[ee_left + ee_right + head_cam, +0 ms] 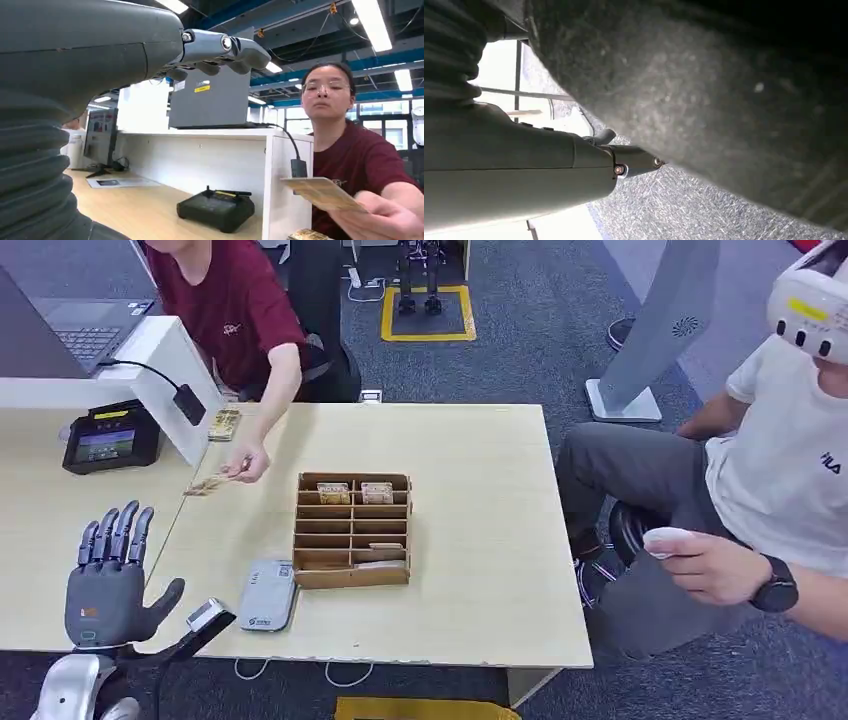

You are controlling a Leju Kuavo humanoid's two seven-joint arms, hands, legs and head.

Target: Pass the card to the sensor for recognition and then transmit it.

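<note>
You are at the very start: your left hand (108, 575) hovers over the worktop (470, 540) with fingers spread and nothing in it, while the card (322, 193) sits pinched in a person's hand (246, 462), offered toward you. Taking it, scanning and passing it on all remain. Your right hand (524, 175) hangs low; I cannot tell its state. Count one card offered, one grey sensor (268, 595), one black terminal (104, 437), one wooden rack (352, 530), two people.
</note>
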